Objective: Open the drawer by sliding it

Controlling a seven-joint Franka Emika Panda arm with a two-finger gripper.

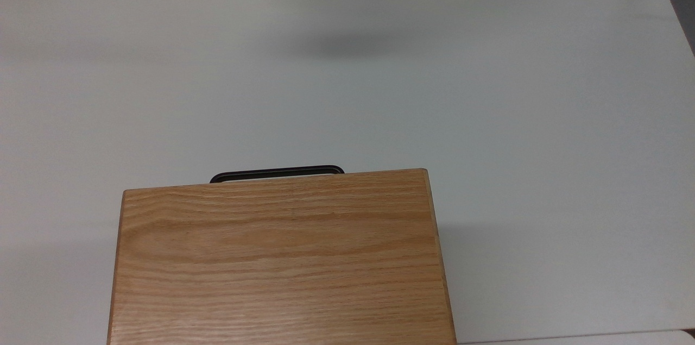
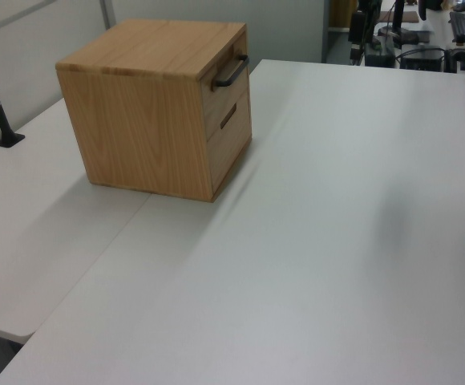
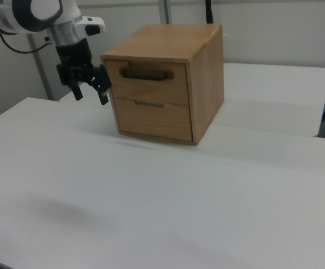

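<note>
Nothing of the slide is done yet: the top drawer [image 3: 147, 83] sits flush in the oak cabinet [image 3: 204, 78], well beyond the hand [image 3: 89, 92], which hangs above the worktop [image 3: 151, 196], fingers spread, its black handle [image 3: 145, 75] ungrasped.

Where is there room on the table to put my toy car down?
The table is bare all across the wide stretch in front of the cabinet and beside it. Even the spot by the drawer handle is clear; in the right view, the hand hangs open well above the table.
</note>
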